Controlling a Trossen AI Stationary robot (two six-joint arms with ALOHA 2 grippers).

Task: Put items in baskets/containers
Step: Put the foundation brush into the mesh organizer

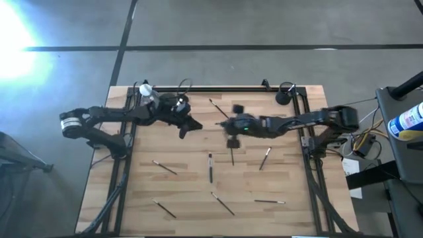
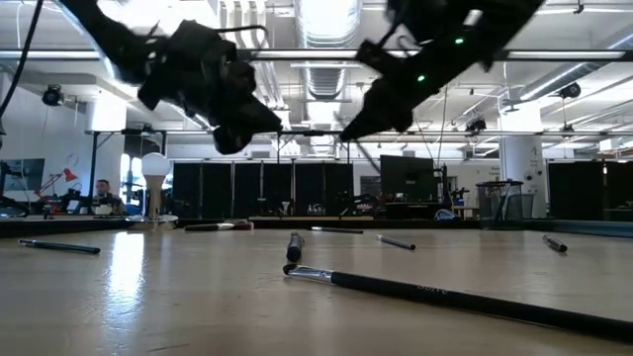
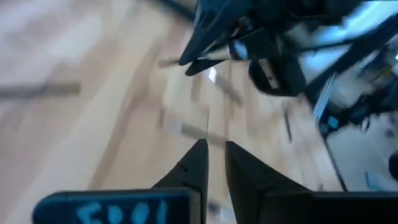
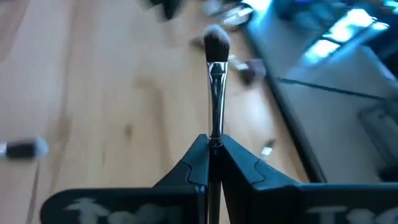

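here we have the right claw (image 4: 212, 144) clamped on one thin brush (image 4: 216, 93); the brush's long axis runs straight out from the fingertips, bristle head leading. in the high view the right claw (image 1: 228, 123) hangs above the mid tabletop (image 1: 192, 218), well apart from any container. the only cup-like dark thing we can make out is a small round object (image 1: 283, 98) near the far right corner, behind the right arm; we cannot confirm that it is the cup. if so, the coming move turns on swinging back toward that corner and tipping the brush upright, and the right arm is the nearer one.

the left claw (image 1: 193, 125) hovers just beside the right one, fingers nearly together and holding nothing.

count: roughly seven thin brushes lie loose on the tabletop, one is held, and one possible cup.
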